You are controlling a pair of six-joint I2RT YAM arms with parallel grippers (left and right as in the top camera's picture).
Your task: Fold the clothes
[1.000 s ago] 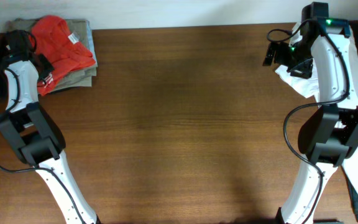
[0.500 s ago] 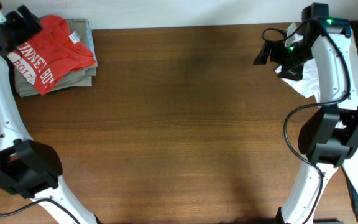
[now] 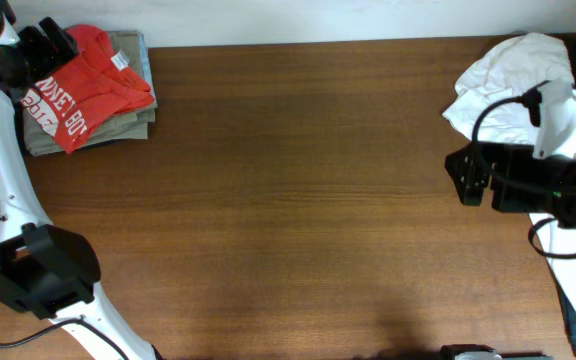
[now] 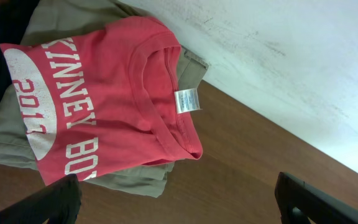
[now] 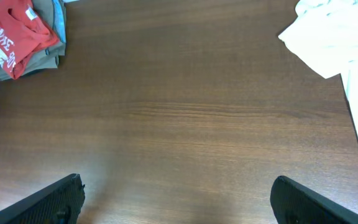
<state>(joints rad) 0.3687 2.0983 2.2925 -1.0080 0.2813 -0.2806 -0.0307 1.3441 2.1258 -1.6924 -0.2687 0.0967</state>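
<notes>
The clothes, a folded red-orange T-shirt (image 3: 80, 88) with white lettering, lie on a khaki-grey stack at the table's back left corner. In the left wrist view the T-shirt (image 4: 104, 106) fills the upper left, its white neck tag (image 4: 186, 100) facing up. My left gripper (image 3: 53, 48) hovers at the shirt's back left edge. It stands open (image 4: 176, 202), with nothing between its fingers. My right gripper (image 3: 463, 178) is at the right side, pointing left, and is open (image 5: 179, 199) and empty over bare wood. The T-shirt (image 5: 16, 34) shows far off in the right wrist view.
Folded khaki-grey garments (image 3: 128, 55) lie under the T-shirt, their edge (image 4: 135, 177) sticking out beneath it. A crumpled white cloth (image 3: 513, 90) sits at the back right corner, just behind the right arm. A white wall (image 4: 303, 56) borders the table's back edge.
My left gripper opened and drew away from the T-shirt toward the back left corner, uncovering its lettering. The right arm swung from above the white cloth forward, now tilted down and pointing left.
</notes>
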